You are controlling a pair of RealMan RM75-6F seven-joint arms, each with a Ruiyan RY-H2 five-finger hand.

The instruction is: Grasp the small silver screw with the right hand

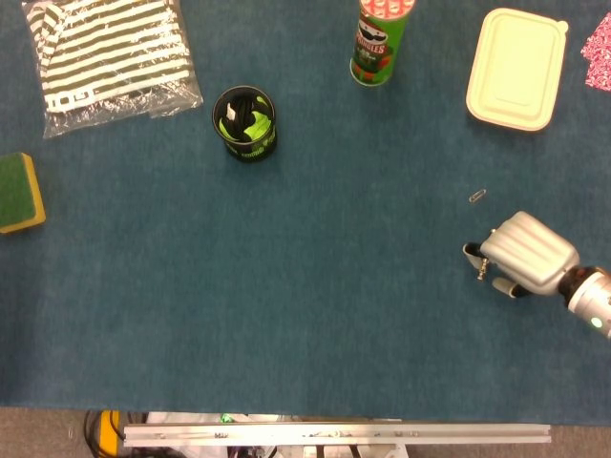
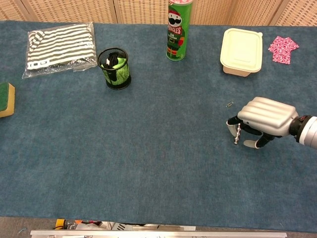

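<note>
Your right hand (image 2: 265, 119) curls over the screw (image 2: 237, 135) lying on the blue table (image 2: 158, 163), grip unclear; thin, light, hard and likely slippery, so pinch its middle.

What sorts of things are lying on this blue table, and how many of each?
Pringles can: 1
Mesh pen cup: 1
Lidded cream container: 1
Bagged striped cloth: 1
Sponge: 1
Pink patterned cloth: 1
Paper clip: 1
Silver screw, at the right hand: 1
Total: 8
</note>
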